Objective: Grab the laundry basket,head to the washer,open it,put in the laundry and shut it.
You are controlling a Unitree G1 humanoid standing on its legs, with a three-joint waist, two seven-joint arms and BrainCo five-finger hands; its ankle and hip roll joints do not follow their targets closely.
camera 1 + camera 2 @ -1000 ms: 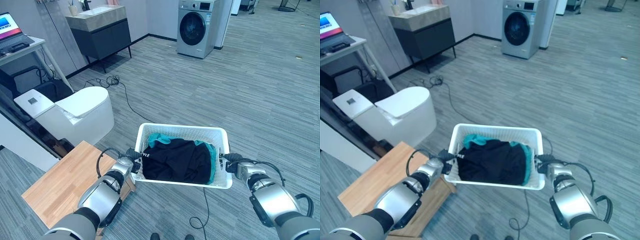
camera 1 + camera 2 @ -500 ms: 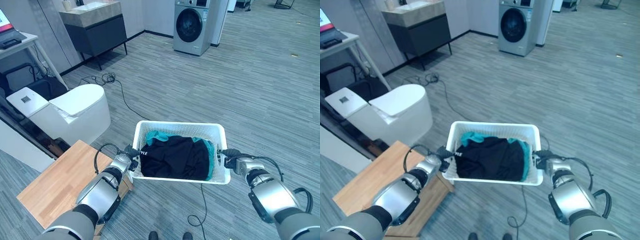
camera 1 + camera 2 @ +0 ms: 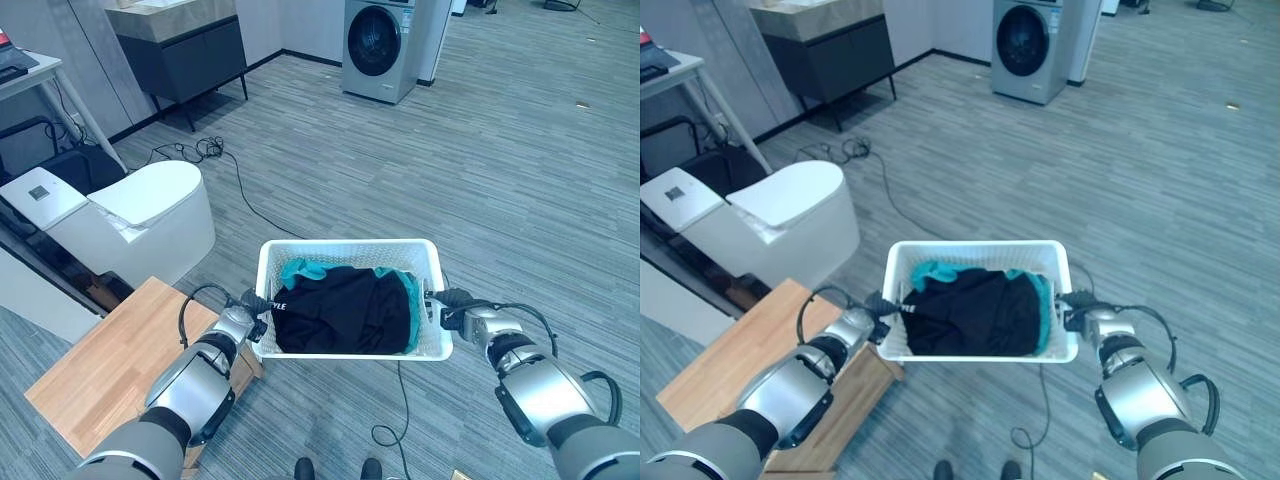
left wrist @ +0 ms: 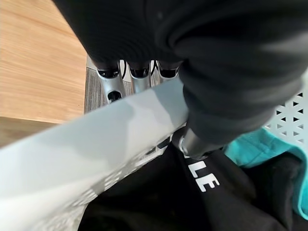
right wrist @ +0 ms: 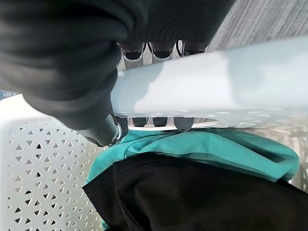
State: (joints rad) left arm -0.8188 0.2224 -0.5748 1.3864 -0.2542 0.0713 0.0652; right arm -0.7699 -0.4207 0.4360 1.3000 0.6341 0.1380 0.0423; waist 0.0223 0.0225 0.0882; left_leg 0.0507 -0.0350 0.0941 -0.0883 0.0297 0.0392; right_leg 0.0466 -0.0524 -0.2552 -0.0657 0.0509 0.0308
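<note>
Compared with one second earlier, the washer [image 3: 379, 49] and toilet [image 3: 115, 220] sit differently in the head views because the camera has moved; the laundry basket [image 3: 348, 250] remains carried between both arms. Left robot hand [image 3: 247, 307]: fingers [image 4: 139, 82] and thumb curled over the basket's left rim, clamped on it. Right robot hand [image 3: 455, 312]: fingers [image 5: 161, 50] curled over the right rim, likewise clamped. Inside the basket lie a black garment [image 3: 345, 310] over a teal garment [image 3: 300, 269]. A wooden table [image 3: 110, 375] stands left of the basket; the washer stands well beyond it across the floor [image 3: 520, 180].
</note>
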